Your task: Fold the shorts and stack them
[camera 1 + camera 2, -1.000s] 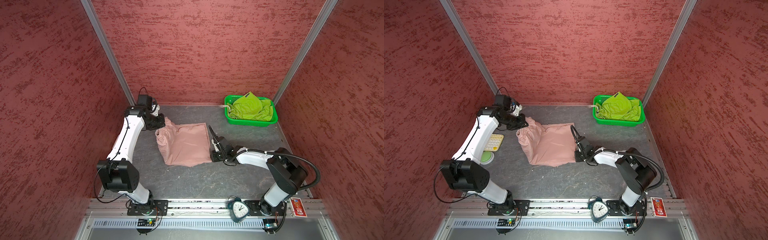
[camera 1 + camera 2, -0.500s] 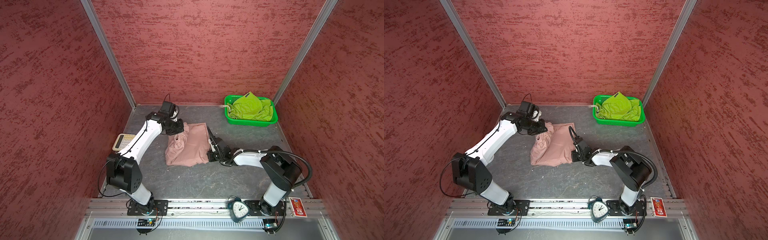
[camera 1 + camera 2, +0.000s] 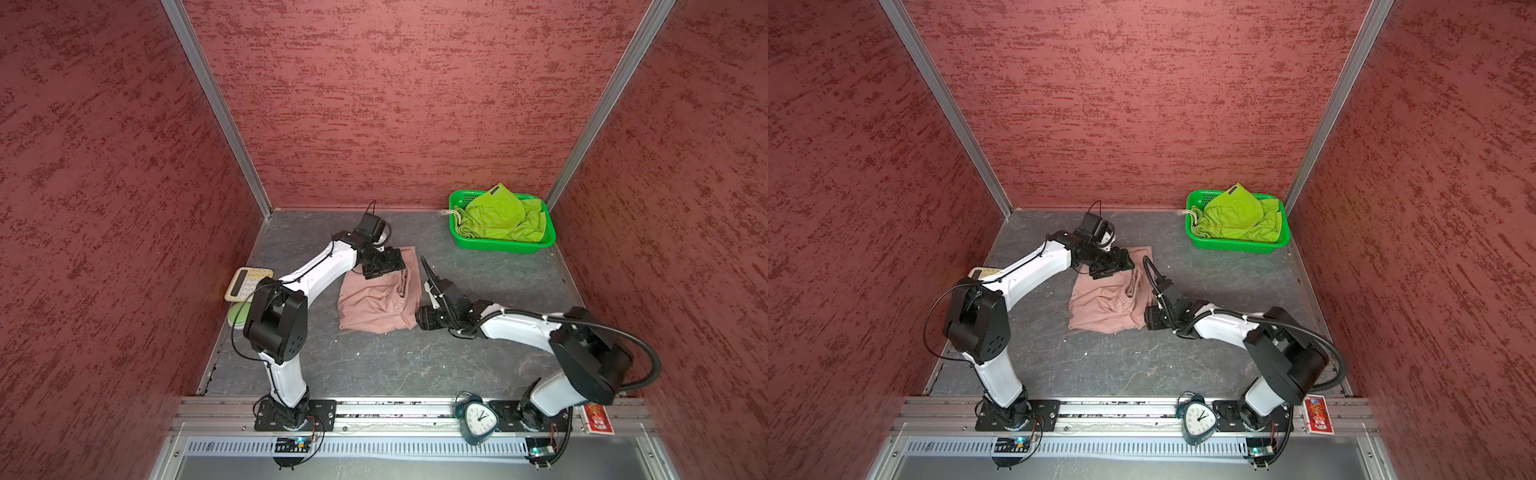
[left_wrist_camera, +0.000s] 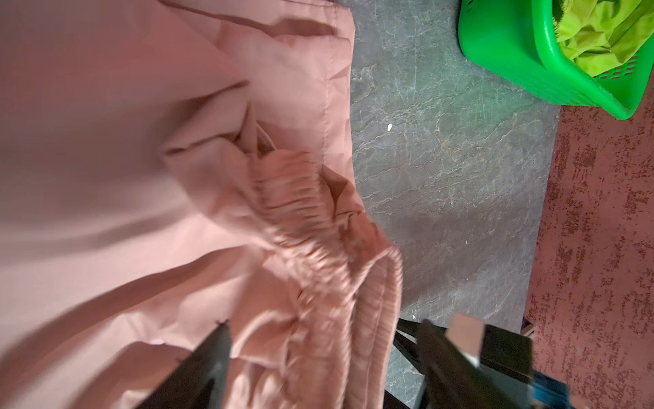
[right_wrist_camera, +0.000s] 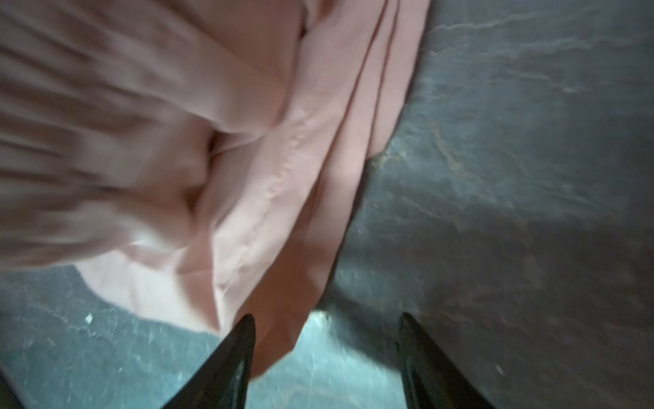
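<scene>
The pink shorts (image 3: 374,303) (image 3: 1104,307) lie folded over on the grey table, with the gathered waistband (image 4: 304,198) on top near the right edge. My left gripper (image 3: 384,266) (image 4: 323,325) hovers over the far end of that waistband, jaws wide apart, gripping nothing. My right gripper (image 3: 420,320) (image 5: 326,318) is open at the near right corner of the shorts, and a fabric tip (image 5: 279,340) rests beside one finger. The lime green shorts (image 3: 503,218) (image 3: 1237,218) sit bunched in the green basket (image 3: 498,245) at the back right.
A calculator (image 3: 248,282) and a pale green disc (image 3: 239,313) lie at the left table edge behind the left arm. An alarm clock (image 3: 478,419) and a red card box (image 3: 596,417) sit on the front rail. Red walls close in three sides.
The left gripper swept the waistband from the left across to the right, folding the pink shorts over. Both grippers, shut on fabric before, now stand open.
</scene>
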Controlling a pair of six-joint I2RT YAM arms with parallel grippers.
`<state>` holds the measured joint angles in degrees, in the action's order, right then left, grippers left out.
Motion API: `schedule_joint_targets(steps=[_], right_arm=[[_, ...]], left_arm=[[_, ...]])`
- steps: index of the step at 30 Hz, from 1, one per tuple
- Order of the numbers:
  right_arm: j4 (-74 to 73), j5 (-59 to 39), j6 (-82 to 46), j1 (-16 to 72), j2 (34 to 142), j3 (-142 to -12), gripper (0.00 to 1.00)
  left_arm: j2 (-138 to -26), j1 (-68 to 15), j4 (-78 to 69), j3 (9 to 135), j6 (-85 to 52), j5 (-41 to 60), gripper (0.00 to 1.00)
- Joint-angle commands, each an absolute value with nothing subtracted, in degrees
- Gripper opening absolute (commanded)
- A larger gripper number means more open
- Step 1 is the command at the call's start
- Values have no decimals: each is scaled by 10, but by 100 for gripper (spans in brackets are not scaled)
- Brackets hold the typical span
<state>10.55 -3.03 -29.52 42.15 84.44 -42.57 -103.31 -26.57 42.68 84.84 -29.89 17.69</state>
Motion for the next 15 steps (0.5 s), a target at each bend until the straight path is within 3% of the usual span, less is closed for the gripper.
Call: schedule_joint_targets(steps=[1, 5, 10, 15], right_arm=[[212, 33, -279, 412, 745, -446, 67], [216, -2, -246, 410, 684, -476, 67], [140, -69, -232, 434, 744, -532, 63], [55, -111, -263, 451, 864, -584, 43]], left_arm=[[-1020, -260, 449, 901, -259, 175, 99], [-980, -243, 502, 942, -214, 168, 99], [-894, -171, 481, 856, -210, 197, 99], [-806, -116, 382, 672, -253, 251, 99]])
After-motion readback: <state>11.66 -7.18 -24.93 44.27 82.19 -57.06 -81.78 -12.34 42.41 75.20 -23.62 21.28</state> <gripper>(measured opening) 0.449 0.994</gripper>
